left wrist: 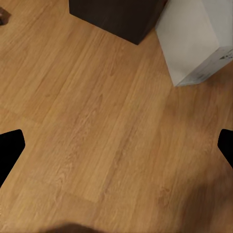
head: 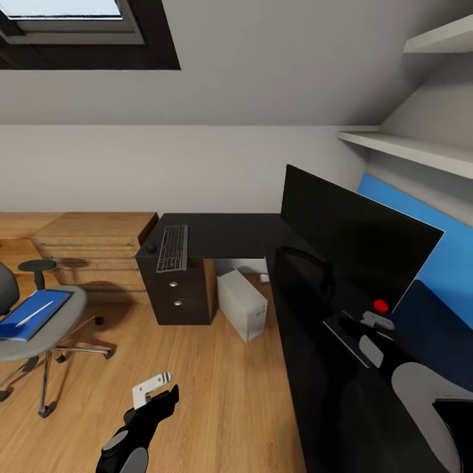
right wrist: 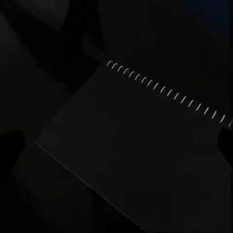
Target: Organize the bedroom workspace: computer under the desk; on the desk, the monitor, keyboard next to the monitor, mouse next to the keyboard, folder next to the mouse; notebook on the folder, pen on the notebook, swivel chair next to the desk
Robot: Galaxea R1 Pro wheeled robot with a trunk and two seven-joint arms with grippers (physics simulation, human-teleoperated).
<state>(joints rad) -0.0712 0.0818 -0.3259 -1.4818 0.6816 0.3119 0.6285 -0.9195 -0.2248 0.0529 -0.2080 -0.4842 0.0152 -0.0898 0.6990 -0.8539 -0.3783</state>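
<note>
Swivel chair (head: 39, 328): cut off at left edge. Notebook (right wrist: 131, 145): dark against the desk (head: 328, 394), one corner cropped. Right gripper (head: 376, 322): finger spacing indeterminate.

The black L-shaped desk (head: 230, 236) carries the wide black monitor (head: 355, 240), upright near the blue back panel. The dark spiral-bound notebook (right wrist: 136, 145) lies flat on the desk directly under the right fingers (head: 378, 320). The keyboard (head: 173, 247) and small mouse (head: 150, 247) lie side by side above the drawer unit, well beyond the left fingers (head: 151, 387). The light-grey computer (head: 242, 305) stands on the floor under the desk. The grey swivel chair (head: 46, 328) holds the blue folder (head: 29, 316) with the white pen (head: 34, 313) on it.
</note>
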